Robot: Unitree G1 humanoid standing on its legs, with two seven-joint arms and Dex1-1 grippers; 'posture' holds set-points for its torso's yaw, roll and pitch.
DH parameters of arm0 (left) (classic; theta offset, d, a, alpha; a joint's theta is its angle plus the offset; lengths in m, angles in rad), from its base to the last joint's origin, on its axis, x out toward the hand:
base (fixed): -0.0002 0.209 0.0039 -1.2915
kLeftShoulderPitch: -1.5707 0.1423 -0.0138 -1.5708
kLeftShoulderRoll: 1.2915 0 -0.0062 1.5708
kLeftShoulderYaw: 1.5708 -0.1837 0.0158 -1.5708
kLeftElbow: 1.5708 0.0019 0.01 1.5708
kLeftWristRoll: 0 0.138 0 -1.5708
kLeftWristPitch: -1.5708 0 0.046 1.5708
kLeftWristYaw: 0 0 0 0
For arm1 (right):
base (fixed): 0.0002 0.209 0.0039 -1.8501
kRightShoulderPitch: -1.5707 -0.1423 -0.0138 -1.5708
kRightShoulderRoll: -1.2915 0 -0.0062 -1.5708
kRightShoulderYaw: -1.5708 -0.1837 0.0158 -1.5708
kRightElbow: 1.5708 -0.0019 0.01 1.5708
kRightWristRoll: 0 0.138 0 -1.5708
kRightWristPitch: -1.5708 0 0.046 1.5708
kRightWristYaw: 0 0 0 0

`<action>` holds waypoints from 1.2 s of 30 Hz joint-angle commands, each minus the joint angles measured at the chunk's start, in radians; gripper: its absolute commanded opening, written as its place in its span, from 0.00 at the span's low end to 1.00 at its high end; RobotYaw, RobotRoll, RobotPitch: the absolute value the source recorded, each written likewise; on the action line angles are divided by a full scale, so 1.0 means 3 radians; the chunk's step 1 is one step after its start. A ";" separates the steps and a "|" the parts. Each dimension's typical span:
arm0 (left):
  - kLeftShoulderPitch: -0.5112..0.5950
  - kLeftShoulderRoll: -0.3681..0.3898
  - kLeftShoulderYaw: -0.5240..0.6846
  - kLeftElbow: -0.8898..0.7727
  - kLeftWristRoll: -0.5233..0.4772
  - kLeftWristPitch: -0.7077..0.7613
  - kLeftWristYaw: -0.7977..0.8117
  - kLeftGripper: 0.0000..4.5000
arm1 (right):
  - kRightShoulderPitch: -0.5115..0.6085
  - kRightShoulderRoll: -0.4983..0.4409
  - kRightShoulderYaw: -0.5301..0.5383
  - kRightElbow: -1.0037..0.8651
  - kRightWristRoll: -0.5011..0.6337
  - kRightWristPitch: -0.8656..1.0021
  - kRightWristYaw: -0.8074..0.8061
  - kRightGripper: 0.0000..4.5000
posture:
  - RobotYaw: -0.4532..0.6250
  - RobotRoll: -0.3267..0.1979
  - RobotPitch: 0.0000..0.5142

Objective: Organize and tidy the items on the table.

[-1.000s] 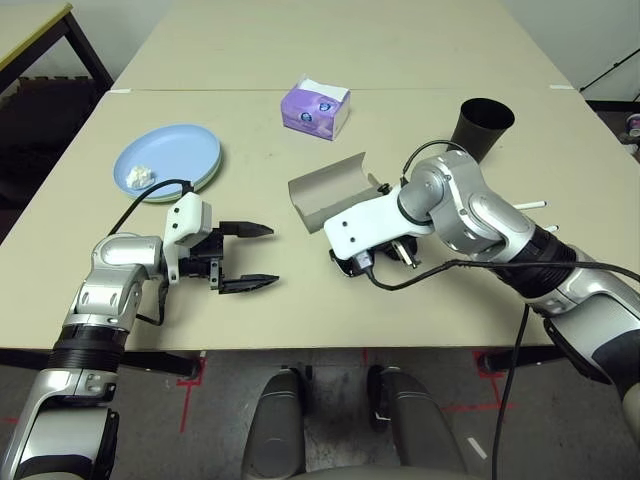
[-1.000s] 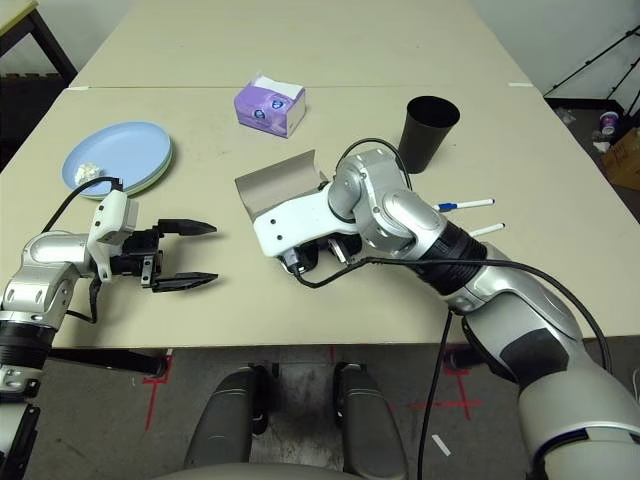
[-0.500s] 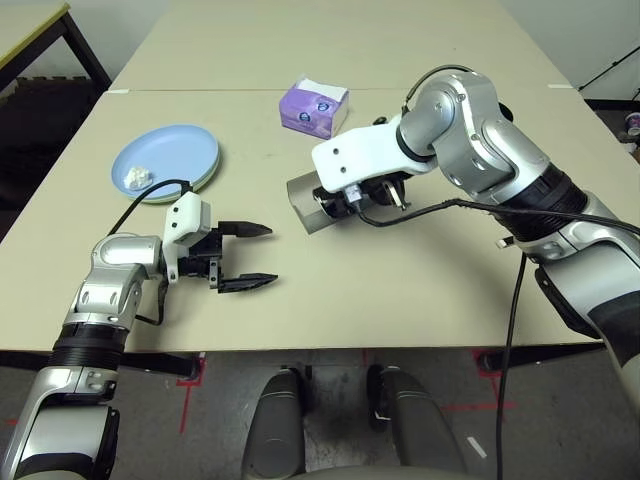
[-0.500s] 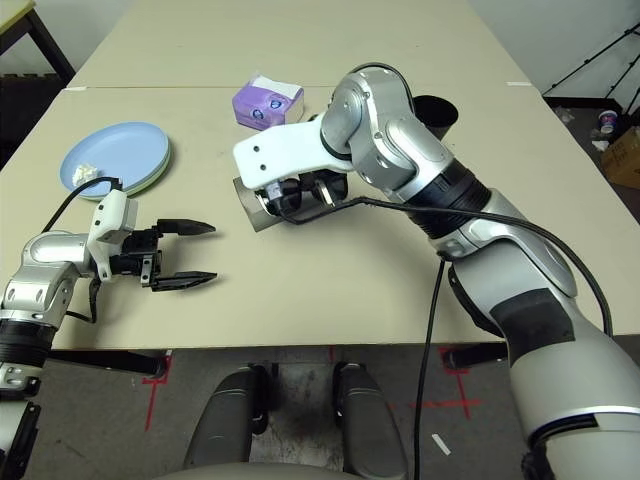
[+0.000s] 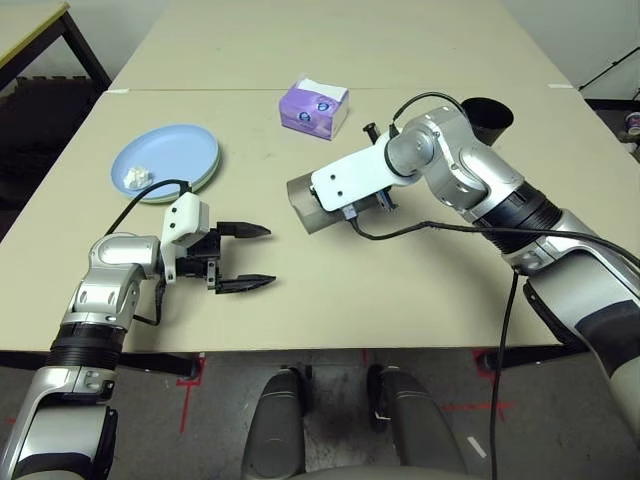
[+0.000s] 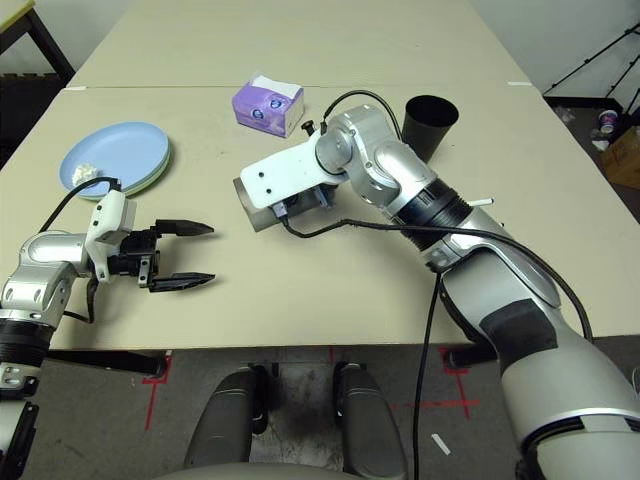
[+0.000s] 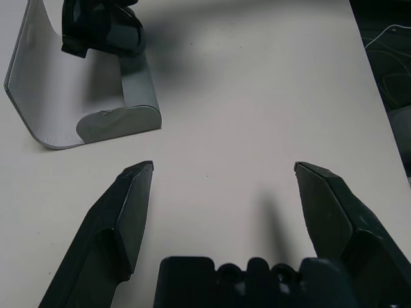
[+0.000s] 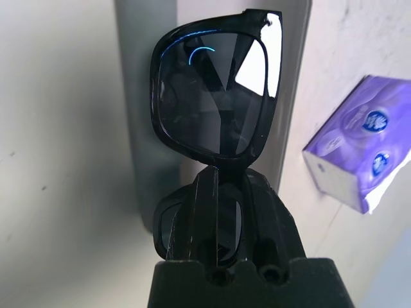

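Black sunglasses (image 8: pixel 212 96) hang from my right gripper (image 8: pixel 225 172), which is shut on them near the bridge. They hover right over the open grey glasses case (image 5: pixel 303 205), lenses facing up; from the left wrist view the sunglasses (image 7: pixel 103 32) sit just above the case (image 7: pixel 83 102). My left gripper (image 5: pixel 272 256) rests open and empty near the table's front left, a short way left of the case. A light blue plate (image 5: pixel 170 158) lies stacked on a green one at the left, with a crumpled white tissue (image 5: pixel 136 176) on it. The black cup (image 5: pixel 487 118) stands at the right.
A purple tissue box (image 5: pixel 314 108) sits behind the case. The tip of a white pen (image 6: pixel 484 201) peeks out beside my right forearm. A black cable loops under the right arm. Bare beige table (image 5: pixel 400 290) lies in front of the case.
My right arm carried the sunglasses up from the table's front, swung over the case and has now dropped lower, close onto it. The left arm stayed still.
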 commanded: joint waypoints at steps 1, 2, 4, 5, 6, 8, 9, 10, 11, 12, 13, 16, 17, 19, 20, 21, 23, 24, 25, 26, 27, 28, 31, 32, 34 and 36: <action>0.0036 0.0049 -0.0026 0.0022 0.0049 -0.0024 -0.0058 1.00 | 0.0007 0.0032 -0.0001 0.0023 -0.0037 -0.0018 -0.0033 0.09 | 0.45 0.62 0.33; 0.0034 0.0048 -0.0029 0.0028 0.0051 -0.0028 -0.0061 1.00 | 0.0002 0.0042 -0.0004 0.0025 -0.0044 -0.0017 -0.0038 0.09 | 0.45 0.62 0.33; 0.0026 0.0044 -0.0034 0.0039 0.0055 -0.0033 -0.0064 1.00 | -0.0008 0.0056 -0.0006 0.0037 -0.0058 -0.0021 -0.0051 0.09 | 0.45 0.62 0.33; 0.0021 0.0042 -0.0036 0.0044 0.0057 -0.0033 -0.0065 1.00 | -0.0014 0.0063 -0.0003 0.0047 -0.0069 -0.0028 -0.0066 0.09 | 0.45 0.62 0.33; 0.0015 0.0040 -0.0037 0.0048 0.0059 -0.0032 -0.0065 1.00 | -0.0020 0.0073 0.0000 0.0066 -0.0078 -0.0033 -0.0089 0.09 | 0.45 0.62 0.33; 0.0008 0.0036 -0.0040 0.0054 0.0063 -0.0035 -0.0068 1.00 | -0.0030 0.0092 0.0009 0.0107 -0.0098 -0.0051 -0.0141 0.09 | 0.45 0.62 0.33; 0.0005 0.0036 -0.0041 0.0056 0.0065 -0.0034 -0.0070 1.00 | -0.0034 0.0103 0.0008 0.0130 -0.0109 -0.0063 -0.0168 0.09 | 0.45 0.62 0.33; 0.0002 0.0035 -0.0041 0.0058 0.0065 -0.0033 -0.0071 1.00 | -0.0038 0.0111 0.0007 0.0152 -0.0123 -0.0080 -0.0198 0.09 | 0.45 0.62 0.33; 0.0002 0.0034 -0.0040 0.0057 0.0065 -0.0031 -0.0071 1.00 | -0.0043 0.0117 0.0008 0.0173 -0.0139 -0.0099 -0.0226 0.09 | 0.45 0.62 0.33; 0.0006 0.0034 -0.0040 0.0054 0.0066 -0.0031 -0.0071 1.00 | -0.0053 0.0123 0.0009 0.0200 -0.0154 -0.0123 -0.0261 0.09 | 0.45 0.62 0.33; 0.0012 0.0033 -0.0040 0.0049 0.0065 -0.0028 -0.0069 1.00 | -0.0069 0.0129 0.0009 0.0235 -0.0169 -0.0148 -0.0298 0.09 | 0.45 0.62 0.33; 0.0061 0.0024 -0.0039 -0.0006 0.0053 -0.0009 -0.0051 1.00 | -0.0107 0.0158 -0.0006 0.0323 -0.0179 -0.0195 -0.0357 0.09 | 0.45 0.62 0.32; 0.0077 0.0020 -0.0040 -0.0027 0.0050 -0.0002 -0.0045 1.00 | -0.0116 0.0166 -0.0009 0.0342 -0.0179 -0.0209 -0.0369 0.09 | 0.45 0.62 0.32; 0.0096 0.0013 -0.0040 -0.0053 0.0043 0.0013 -0.0033 1.00 | -0.0128 0.0178 -0.0011 0.0375 -0.0181 -0.0232 -0.0394 0.09 | 0.45 0.62 0.32; 0.0105 0.0012 -0.0039 -0.0068 0.0041 0.0020 -0.0028 1.00 | -0.0133 0.0185 -0.0008 0.0394 -0.0186 -0.0244 -0.0407 0.09 | 0.45 0.62 0.32; 0.0110 0.0011 -0.0039 -0.0076 0.0039 0.0025 -0.0025 1.00 | -0.0137 0.0190 -0.0006 0.0409 -0.0190 -0.0253 -0.0415 0.09 | 0.45 0.62 0.32; 0.0120 0.0014 -0.0034 -0.0099 0.0033 0.0042 -0.0018 1.00 | -0.0131 0.0204 0.0001 0.0434 -0.0198 -0.0266 -0.0436 0.09 | 0.45 0.62 0.33; 0.0122 0.0016 -0.0033 -0.0106 0.0031 0.0049 -0.0016 1.00 | -0.0128 0.0209 0.0003 0.0441 -0.0201 -0.0270 -0.0443 0.09 | 0.45 0.62 0.33; 0.0125 0.0018 -0.0032 -0.0116 0.0029 0.0055 -0.0016 1.00 | -0.0122 0.0219 0.0004 0.0446 -0.0203 -0.0268 -0.0453 0.09 | 0.45 0.62 0.33; 0.0127 0.0019 -0.0031 -0.0122 0.0028 0.0059 -0.0016 1.00 | -0.0118 0.0227 0.0003 0.0449 -0.0204 -0.0267 -0.0459 0.09 | 0.45 0.62 0.33; 0.0127 0.0021 -0.0032 -0.0134 0.0026 0.0065 -0.0014 1.00 | -0.0106 0.0241 0.0003 0.0447 -0.0211 -0.0260 -0.0470 0.09 | 0.45 0.62 0.33; 0.0127 0.0021 -0.0033 -0.0146 0.0022 0.0075 -0.0012 1.00 | -0.0096 0.0254 0.0003 0.0446 -0.0218 -0.0255 -0.0481 0.09 | 0.45 0.62 0.33; 0.0123 0.0024 -0.0033 -0.0185 0.0018 0.0110 -0.0004 1.00 | -0.0072 0.0275 0.0006 0.0448 -0.0236 -0.0254 -0.0509 0.09 | 0.45 0.62 0.33; 0.0124 0.0026 -0.0032 -0.0195 0.0018 0.0119 -0.0004 1.00 | -0.0060 0.0279 0.0009 0.0441 -0.0239 -0.0251 -0.0514 0.09 | 0.45 0.62 0.33; 0.0125 0.0029 -0.0029 -0.0208 0.0017 0.0131 -0.0005 1.00 | -0.0028 0.0286 0.0015 0.0416 -0.0243 -0.0240 -0.0517 0.09 | 0.45 0.62 0.33; 0.0121 0.0032 -0.0027 -0.0216 0.0016 0.0143 -0.0007 1.00 | 0.0010 0.0296 0.0013 0.0386 -0.0245 -0.0215 -0.0517 0.09 | 0.45 0.62 0.34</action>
